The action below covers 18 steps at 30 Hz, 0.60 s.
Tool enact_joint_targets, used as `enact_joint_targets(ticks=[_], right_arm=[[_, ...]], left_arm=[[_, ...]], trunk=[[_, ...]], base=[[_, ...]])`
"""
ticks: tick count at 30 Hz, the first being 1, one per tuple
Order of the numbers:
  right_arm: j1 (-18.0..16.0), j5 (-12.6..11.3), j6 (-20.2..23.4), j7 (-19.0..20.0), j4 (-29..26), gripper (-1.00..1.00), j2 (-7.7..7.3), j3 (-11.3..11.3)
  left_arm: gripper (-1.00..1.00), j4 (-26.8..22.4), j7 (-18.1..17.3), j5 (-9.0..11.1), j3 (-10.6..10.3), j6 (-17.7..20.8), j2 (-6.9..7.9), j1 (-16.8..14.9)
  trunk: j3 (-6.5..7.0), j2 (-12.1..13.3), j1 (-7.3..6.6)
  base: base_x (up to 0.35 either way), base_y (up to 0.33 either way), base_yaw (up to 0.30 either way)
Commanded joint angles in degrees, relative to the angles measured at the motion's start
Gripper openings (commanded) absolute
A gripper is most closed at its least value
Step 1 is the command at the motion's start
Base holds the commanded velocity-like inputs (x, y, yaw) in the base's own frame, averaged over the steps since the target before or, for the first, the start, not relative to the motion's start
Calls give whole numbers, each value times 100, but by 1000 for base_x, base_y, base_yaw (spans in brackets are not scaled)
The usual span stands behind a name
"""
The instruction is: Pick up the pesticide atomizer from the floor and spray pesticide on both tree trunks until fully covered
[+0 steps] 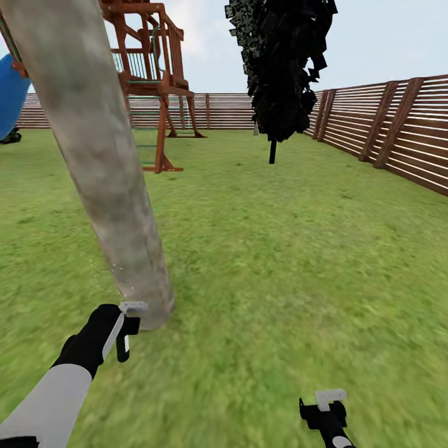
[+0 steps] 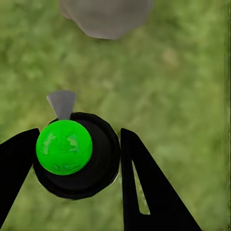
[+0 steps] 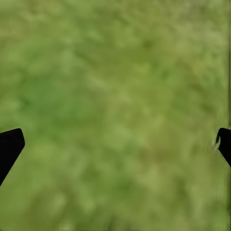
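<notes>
head view looks down across lawn (image 1: 280, 261); both wrist views face grass closely, left sharing the tree trunk (image 2: 106, 17).

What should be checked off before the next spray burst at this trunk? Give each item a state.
1. Atomizer held between the left gripper fingers: ok, the bottle sits between both, seen from its green top.
2. Nozzle aimed at the tree trunk: ok, it points toward the grey trunk base across the grass.
3. Sprayer close to trunk: ok, the left gripper sits right beside the base in the head view.
4. Trunk fully covered: cannot tell, only a few specks show low down.
5. Right gripper free: ok, fingers spread wide over bare lawn.
6. Second tree located: cannot tell.
</notes>
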Motion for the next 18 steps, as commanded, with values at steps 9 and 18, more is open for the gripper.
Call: enact_joint_targets(ticks=[9,18], right_arm=[[3,-46,-9,-22,-2,100,0,49],[1,-46,-9,-23,-2,100,0,49]], left_arm=[[-100,-24,-40,-16,-8,34,-13,-2],[-100,-668,-37,-30,30,100,-92,0]], trunk=[[-5,-2,1],[-5,-2,1]], base=[[125,-270,9],[23,-47,259]])
